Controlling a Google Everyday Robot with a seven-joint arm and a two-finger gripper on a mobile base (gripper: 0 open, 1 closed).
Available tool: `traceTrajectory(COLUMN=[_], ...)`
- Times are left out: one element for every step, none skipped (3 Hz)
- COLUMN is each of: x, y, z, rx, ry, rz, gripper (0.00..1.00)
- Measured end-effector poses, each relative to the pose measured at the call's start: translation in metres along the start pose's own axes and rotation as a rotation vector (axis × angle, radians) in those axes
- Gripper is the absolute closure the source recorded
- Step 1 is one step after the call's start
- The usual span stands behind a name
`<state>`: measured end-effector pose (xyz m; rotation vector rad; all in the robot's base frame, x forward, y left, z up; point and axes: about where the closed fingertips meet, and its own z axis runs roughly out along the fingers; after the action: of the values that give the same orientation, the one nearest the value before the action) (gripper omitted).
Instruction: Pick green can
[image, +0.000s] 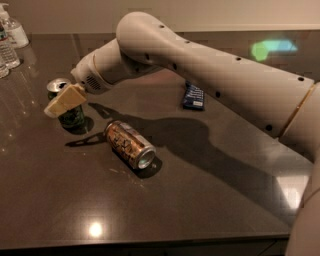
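Observation:
The green can (73, 118) stands upright on the dark table (210, 195) at the left, its silver top (58, 85) showing behind the gripper. My gripper (64, 100), beige at its tip, is at the can's upper part and covers it from the front, at the end of the big white arm (210, 65) that reaches in from the right. The can's lower dark green body shows below the gripper. The can rests on the table.
A brown-gold can (129, 145) lies on its side just right of the green can. A blue packet (193, 96) lies behind the arm. Water bottles (10, 47) stand at the far left edge. The table's front edge runs along the bottom.

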<state>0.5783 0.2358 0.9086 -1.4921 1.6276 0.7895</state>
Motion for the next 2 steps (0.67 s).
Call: traceTrajectory(x=[-0.003,-0.010], y=[0.003,0.003], z=[-0.003,-0.017], rx=[-0.005,-0.005], ry=[-0.005,-0.017], rz=[0.001,0.006], gripper=[0.41,0.64])
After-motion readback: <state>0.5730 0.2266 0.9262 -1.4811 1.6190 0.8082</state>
